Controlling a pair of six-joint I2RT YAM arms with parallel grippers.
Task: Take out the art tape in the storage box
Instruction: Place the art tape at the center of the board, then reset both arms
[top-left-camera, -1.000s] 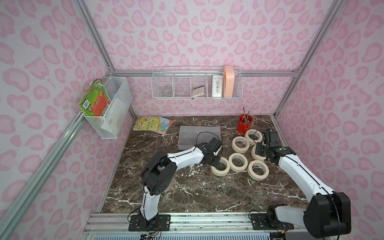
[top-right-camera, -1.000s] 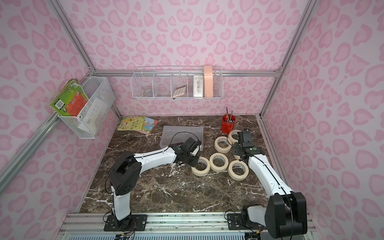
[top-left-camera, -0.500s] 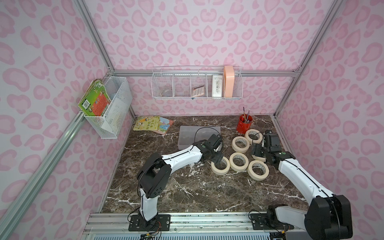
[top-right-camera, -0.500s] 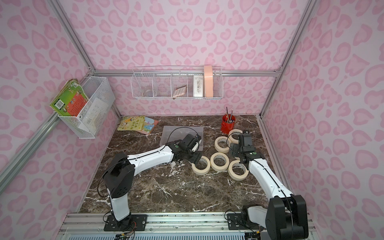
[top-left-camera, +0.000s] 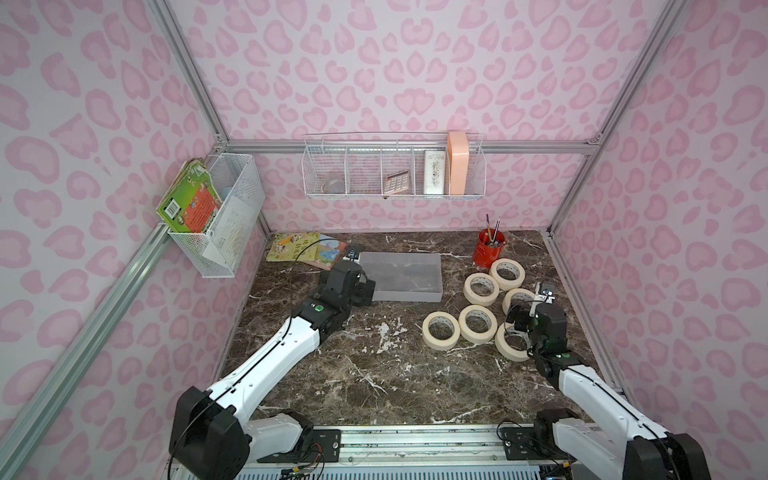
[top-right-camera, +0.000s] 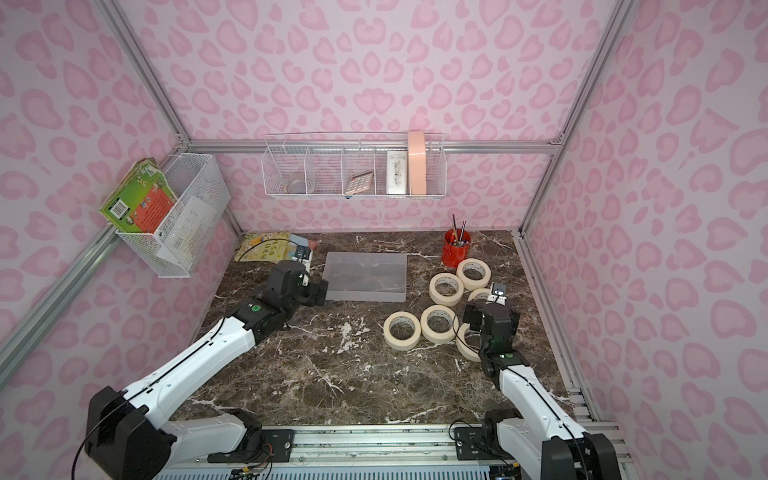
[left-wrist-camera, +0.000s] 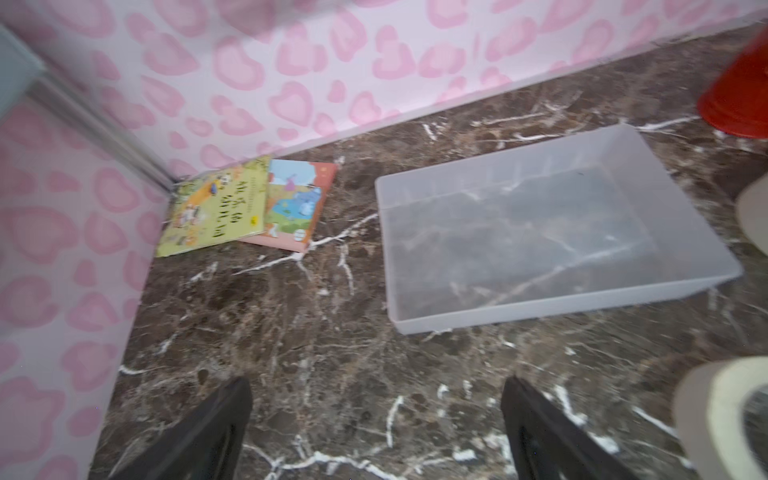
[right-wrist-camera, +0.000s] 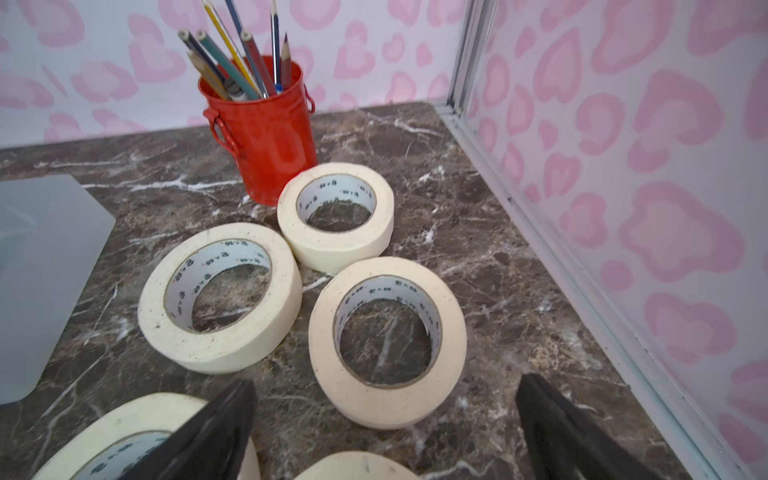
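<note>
The storage box (top-left-camera: 401, 291) is a shallow grey translucent tray lying empty at the back middle of the marble table, also seen in the left wrist view (left-wrist-camera: 561, 299). Several cream art tape rolls lie flat on the table to its right, among them one nearest the middle (top-left-camera: 441, 345) and one by the red cup (right-wrist-camera: 336, 253). My left gripper (top-left-camera: 365, 293) (left-wrist-camera: 374, 415) is open over bare table beside the box's near left corner. My right gripper (top-left-camera: 521, 320) (right-wrist-camera: 384, 399) is open above the right-hand rolls, holding nothing; one roll (right-wrist-camera: 322, 345) lies just beyond its fingertips.
A red pencil cup (top-left-camera: 489, 253) stands behind the rolls. Two picture books (top-left-camera: 303, 249) lie in the back left corner. White wire baskets hang on the back wall (top-left-camera: 395, 191) and the left wall (top-left-camera: 220, 232). The right wall rail (right-wrist-camera: 561, 257) runs close beside the rolls.
Both grippers have opened. The left one left the nearest roll and swung left and back to the box's corner. The right one turned almost in place over the rolls.
</note>
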